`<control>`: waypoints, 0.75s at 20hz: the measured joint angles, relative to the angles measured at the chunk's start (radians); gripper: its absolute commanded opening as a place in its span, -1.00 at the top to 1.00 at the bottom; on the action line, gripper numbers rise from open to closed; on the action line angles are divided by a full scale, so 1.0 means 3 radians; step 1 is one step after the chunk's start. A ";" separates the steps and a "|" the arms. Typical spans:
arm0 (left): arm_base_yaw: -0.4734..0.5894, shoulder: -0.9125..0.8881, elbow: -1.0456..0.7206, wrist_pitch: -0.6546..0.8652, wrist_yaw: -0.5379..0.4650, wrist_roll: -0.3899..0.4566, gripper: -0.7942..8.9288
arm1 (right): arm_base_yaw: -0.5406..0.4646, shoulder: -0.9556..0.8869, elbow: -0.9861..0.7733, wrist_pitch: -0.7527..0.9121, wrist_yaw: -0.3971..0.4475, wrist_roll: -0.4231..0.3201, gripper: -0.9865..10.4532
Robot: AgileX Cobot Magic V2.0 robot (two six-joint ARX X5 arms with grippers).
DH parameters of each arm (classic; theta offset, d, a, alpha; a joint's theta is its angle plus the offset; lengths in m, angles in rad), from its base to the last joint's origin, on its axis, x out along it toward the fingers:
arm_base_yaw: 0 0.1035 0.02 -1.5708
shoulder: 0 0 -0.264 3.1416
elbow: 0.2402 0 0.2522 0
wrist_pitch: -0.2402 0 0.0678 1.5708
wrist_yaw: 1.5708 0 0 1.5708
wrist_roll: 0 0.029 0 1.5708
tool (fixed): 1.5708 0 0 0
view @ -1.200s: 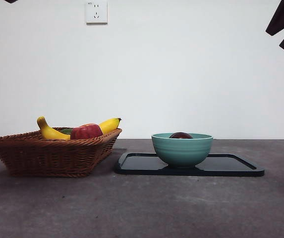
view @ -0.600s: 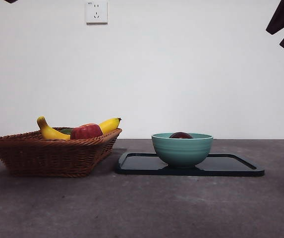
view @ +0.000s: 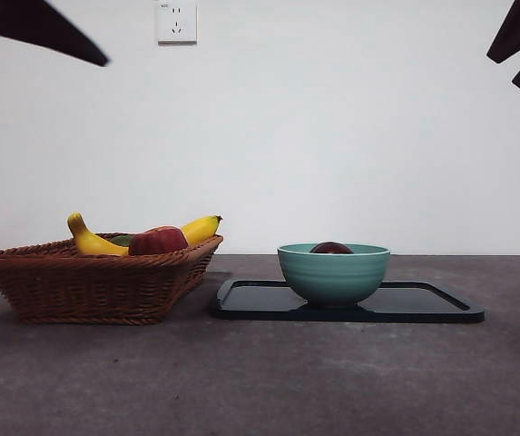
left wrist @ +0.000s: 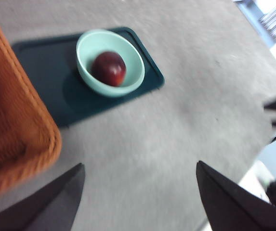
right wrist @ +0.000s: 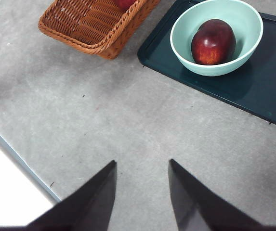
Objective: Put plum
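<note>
the plum (right wrist: 213,42) is sitting inside the green bowl (view: 333,272), only its dark top showing over the rim in the front view. the bowl is standing on the dark tray (view: 427,304), toward the tray's left half. left of the tray, just beside it, the wicker basket (view: 96,282) is holding a banana (view: 96,242) and a red apple (view: 158,241). the left tool (left wrist: 140,197) is hanging high over the bench (view: 260,381), jaws spread wide, gripping nothing. the right tool (right wrist: 141,192) is hovering high too, jaws parted narrowly, empty.
</note>
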 measured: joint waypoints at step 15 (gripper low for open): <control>-0.0581 0.2626 0.2374 -0.0215 -0.0665 -0.0038 0.07 | -0.0001 -0.0355 0.0000 -0.0159 0.0106 0.0252 0.52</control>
